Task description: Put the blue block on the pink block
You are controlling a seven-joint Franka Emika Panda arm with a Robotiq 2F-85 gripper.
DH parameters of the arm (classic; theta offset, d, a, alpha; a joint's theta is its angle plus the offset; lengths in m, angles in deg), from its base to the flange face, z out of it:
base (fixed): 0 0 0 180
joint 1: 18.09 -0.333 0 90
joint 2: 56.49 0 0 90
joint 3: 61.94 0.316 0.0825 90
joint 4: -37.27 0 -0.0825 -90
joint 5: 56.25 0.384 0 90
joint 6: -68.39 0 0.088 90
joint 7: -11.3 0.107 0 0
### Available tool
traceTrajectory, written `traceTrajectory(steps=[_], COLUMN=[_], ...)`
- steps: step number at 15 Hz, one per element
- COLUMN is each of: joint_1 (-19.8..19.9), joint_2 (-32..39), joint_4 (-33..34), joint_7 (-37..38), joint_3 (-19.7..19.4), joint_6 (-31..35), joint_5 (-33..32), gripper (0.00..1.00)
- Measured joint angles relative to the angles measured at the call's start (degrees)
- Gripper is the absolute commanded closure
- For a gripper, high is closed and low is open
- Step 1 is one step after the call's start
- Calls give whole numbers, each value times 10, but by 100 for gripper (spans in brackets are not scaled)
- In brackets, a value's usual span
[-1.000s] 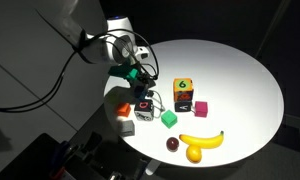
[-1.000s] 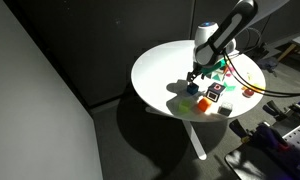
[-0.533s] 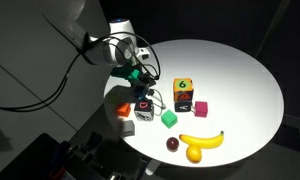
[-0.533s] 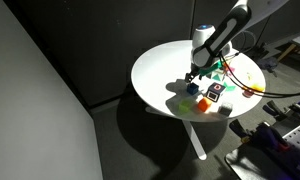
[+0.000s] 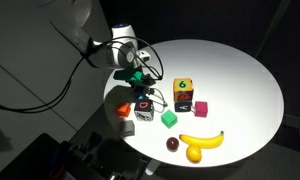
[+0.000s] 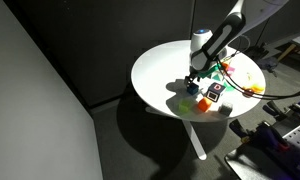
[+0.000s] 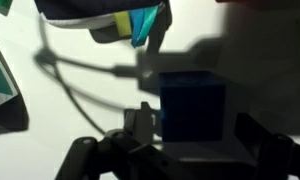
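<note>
White round desk bears the blocks. Dark fingers stand spread wide on either side of the blue block, which rests on the desk. Apart from it, the pink block sits just beside the yellow-green block.

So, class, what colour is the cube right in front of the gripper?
The cube is plain blue, clearest in the wrist view.

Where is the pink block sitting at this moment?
In an exterior view the pink block sits on the white table, beside the yellow-green block marked 6, on its picture-right side. The banana lies nearer the camera.
</note>
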Motion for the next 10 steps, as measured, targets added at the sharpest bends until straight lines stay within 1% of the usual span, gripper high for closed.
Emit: traceTrajectory(steps=[1,2,3,5,8,10], joint_1=[-1,-1,-2,-4,-7,-7], joint_2=[3,6,8,13,15,15], joint_4=[3,6,8,12,15,17], joint_7=[-4,-6,-7,-7,-7,-7], joint_3=[0,0,0,-1,-4,-7], joint_6=[0,0,0,0,0,-2], joint_5=[-2,-5,-7,-9,-9,-9], gripper=[0,25,26,44,67,68])
